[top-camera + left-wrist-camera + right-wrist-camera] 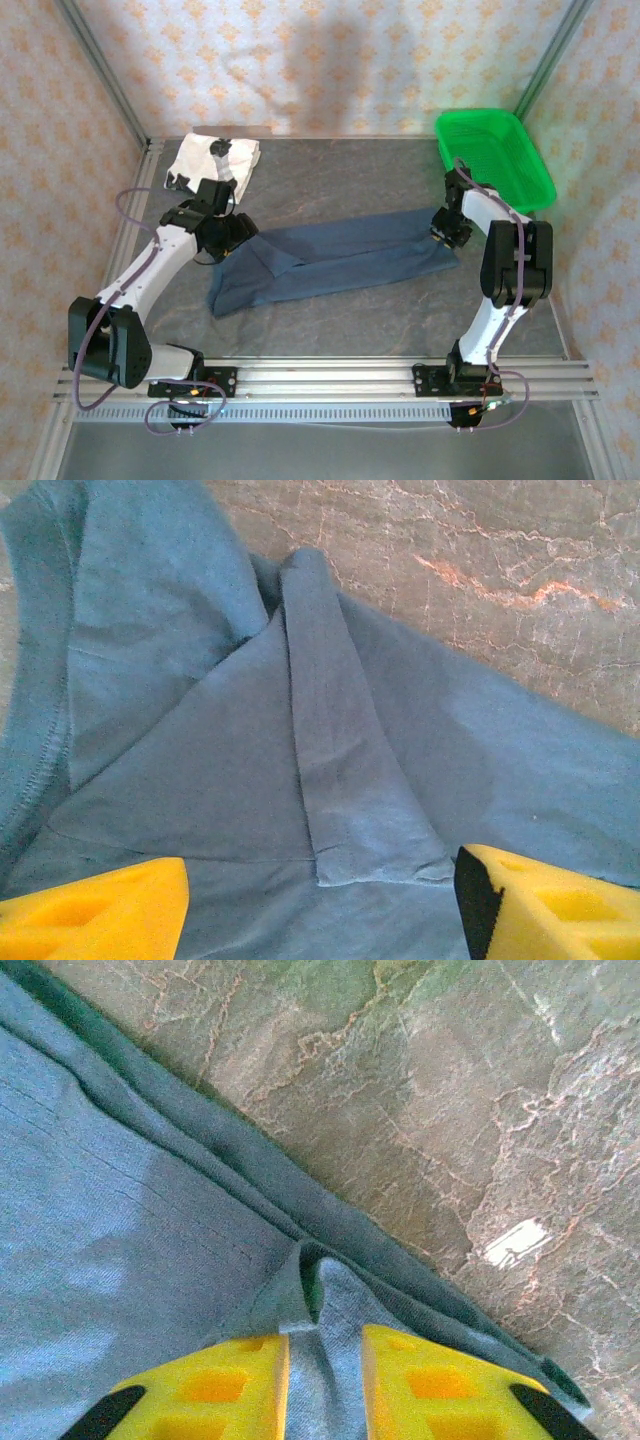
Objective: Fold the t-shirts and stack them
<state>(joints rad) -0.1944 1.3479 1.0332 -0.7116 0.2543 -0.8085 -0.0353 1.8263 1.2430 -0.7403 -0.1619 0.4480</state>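
The navy t-shirt lies across the table's middle as a long, partly folded band. My left gripper hovers over its left end, open; in the left wrist view the yellow fingers straddle a folded sleeve of the navy t-shirt without touching it, the left gripper empty. My right gripper sits at the shirt's right end. There the right gripper, part open, holds its fingers apart around a raised pleat of the navy t-shirt. The white t-shirt with black patches lies folded at the back left.
A green mesh basket stands at the back right corner, just behind the right arm. The grey stone-patterned table shows bare in front of the shirt. Patterned walls and metal frame posts close in the back and sides.
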